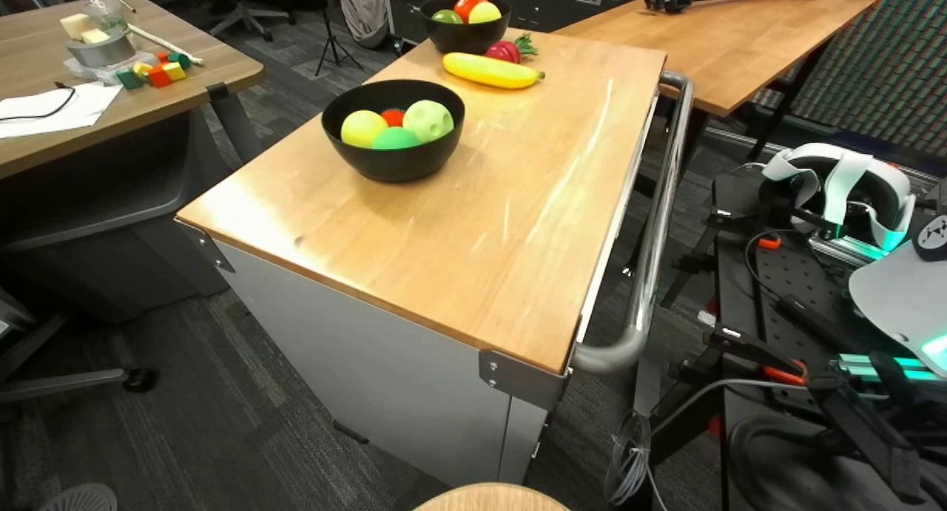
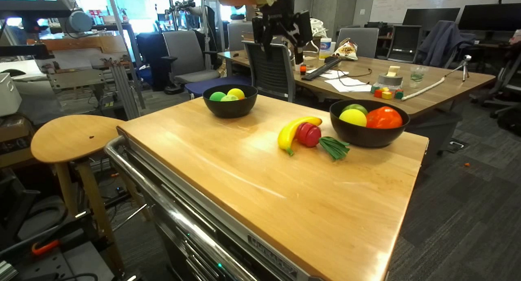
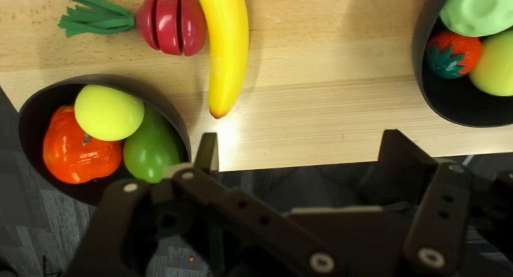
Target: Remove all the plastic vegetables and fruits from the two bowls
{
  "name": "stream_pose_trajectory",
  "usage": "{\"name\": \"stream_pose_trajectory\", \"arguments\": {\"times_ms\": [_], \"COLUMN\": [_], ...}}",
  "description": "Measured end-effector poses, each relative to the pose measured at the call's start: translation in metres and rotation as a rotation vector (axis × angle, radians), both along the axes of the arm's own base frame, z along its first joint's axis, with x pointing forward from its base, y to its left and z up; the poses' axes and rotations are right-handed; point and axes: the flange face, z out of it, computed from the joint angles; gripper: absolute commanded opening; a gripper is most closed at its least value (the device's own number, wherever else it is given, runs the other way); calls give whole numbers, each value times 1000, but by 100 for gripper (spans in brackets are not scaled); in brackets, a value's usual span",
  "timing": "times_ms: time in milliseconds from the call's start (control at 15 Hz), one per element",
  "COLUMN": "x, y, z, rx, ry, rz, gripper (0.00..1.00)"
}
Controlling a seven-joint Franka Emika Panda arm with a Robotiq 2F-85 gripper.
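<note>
Wrist view: pincer (image 3: 301, 149) spread wide; banana (image 3: 229, 48) and red vegetable (image 3: 167, 24) lie side by side, near the loaded bowl (image 3: 32, 128) at a corner of the worktop (image 3: 320, 68).

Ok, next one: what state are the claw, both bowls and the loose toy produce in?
Claw: open, nothing held
Banana: whole, lying on the tabletop
Toy radish: segmented, lying beside the banana
Bowl nearer the radish: upright, not emptied
Bowl farther from the radish: upright, not emptied
</note>
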Motion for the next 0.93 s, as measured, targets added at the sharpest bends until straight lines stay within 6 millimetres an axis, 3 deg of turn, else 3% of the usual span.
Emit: {"name": "stream_pose_trajectory", "arguments": {"times_ms": [133, 467, 733, 933], "x": [-3, -3, -5, 0], "y": [3, 3, 16, 33], "z": [10, 4, -11, -13], "rx": [9, 23, 153, 143], "ry": [-6, 10, 172, 272], "rz": [-1, -9, -49, -21], "gripper": [100, 100, 100, 100]}}
